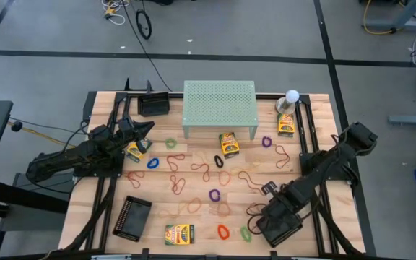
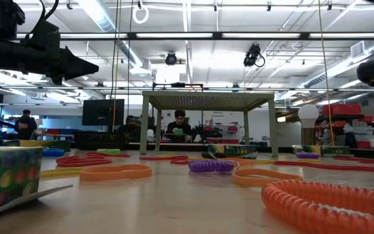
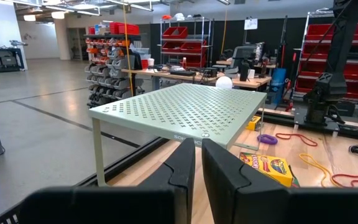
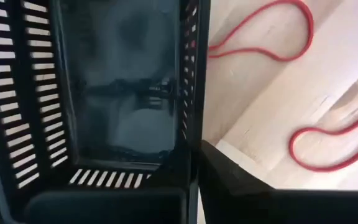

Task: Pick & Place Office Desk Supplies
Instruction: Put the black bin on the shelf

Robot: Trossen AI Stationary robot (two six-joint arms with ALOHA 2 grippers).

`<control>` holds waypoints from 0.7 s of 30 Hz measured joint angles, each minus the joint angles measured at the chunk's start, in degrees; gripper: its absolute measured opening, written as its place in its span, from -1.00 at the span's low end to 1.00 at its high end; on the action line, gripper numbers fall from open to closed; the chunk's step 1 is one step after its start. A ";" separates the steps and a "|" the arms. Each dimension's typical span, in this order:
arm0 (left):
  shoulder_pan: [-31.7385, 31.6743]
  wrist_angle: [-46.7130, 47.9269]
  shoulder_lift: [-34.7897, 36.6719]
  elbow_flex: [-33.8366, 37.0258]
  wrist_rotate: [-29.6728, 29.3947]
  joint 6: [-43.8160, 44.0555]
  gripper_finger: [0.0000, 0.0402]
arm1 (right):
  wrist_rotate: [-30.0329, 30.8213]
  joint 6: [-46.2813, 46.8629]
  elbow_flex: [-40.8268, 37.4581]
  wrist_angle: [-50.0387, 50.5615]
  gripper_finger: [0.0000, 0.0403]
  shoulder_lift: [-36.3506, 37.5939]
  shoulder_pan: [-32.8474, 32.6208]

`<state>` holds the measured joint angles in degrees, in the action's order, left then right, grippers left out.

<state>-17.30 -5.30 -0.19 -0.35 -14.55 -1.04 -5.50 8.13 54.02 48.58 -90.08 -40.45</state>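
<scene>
Thin rubber-band loops in red, orange, purple, green and blue (image 1: 208, 173) lie scattered over the wooden table. Small yellow-and-green boxes lie flat at the middle (image 1: 230, 144), far right (image 1: 287, 126) and near edge (image 1: 179, 233). My right gripper (image 4: 195, 186) points down at the near right, shut on a black slotted basket (image 4: 123, 93). My left gripper (image 3: 197, 174) hovers level at the left, shut on nothing, with another box (image 1: 137, 150) below it. My right gripper has the basket's side wall (image 4: 190, 140) between its two fingers, one finger (image 4: 104, 205) inside the basket and one (image 4: 266, 193) outside. The fingers come from above, pointing down. The basket's floor faces up, and its underside is hidden.
A pale green perforated stand (image 1: 219, 108) stands on its legs at the far middle, with a white ball-topped object (image 1: 292, 97) to its right. Two more black baskets lie at the far left (image 1: 154, 105) and near left (image 1: 132, 217). People sit beyond the table (image 2: 180, 123).
</scene>
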 joint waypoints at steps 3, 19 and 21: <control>0.00 -0.02 0.00 -0.02 -0.02 0.00 -0.82 | -1.33 2.84 0.00 -0.02 -0.89 0.60 1.24; 0.00 -0.02 0.00 0.00 -0.01 0.00 -0.82 | 7.09 48.39 1.70 -11.03 -0.93 5.75 18.19; 0.00 -0.02 0.00 0.00 -0.02 0.00 -0.82 | 8.37 53.78 1.06 -12.01 -0.93 4.48 20.11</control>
<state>-17.30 -5.32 -0.19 -0.34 -14.57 -1.04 2.87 61.91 55.08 36.57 -85.60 -20.35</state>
